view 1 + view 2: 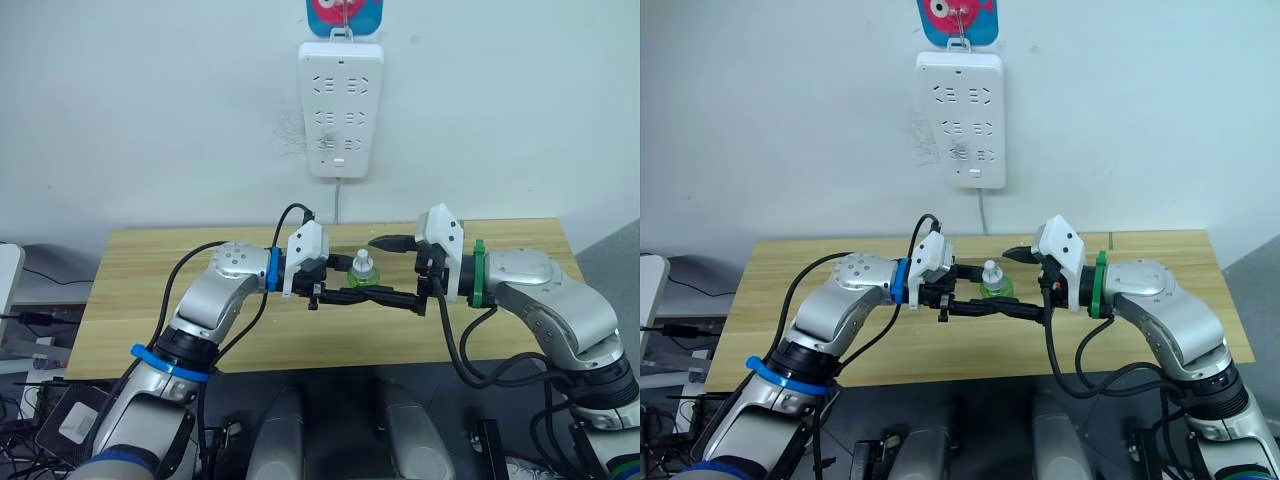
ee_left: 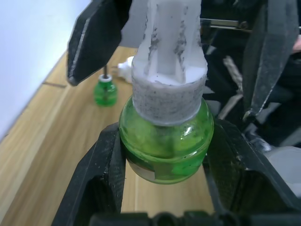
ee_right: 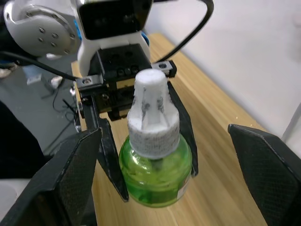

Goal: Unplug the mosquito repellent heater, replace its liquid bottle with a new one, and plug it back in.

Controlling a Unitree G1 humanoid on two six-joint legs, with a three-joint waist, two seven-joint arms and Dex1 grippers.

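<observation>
A round green liquid bottle with a ribbed white cap hangs above the wooden table, pinched at its glassy belly by the left gripper. The right gripper faces it, black fingers spread wide on either side. On the table near the wall lie a second green bottle and the white mosquito repellent heater. A white power strip hangs above.

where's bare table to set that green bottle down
Bare wood lies along the table's left side and near its right end, behind the right gripper. The middle is crowded: both grippers meet around the bottle, held by the left gripper.
</observation>
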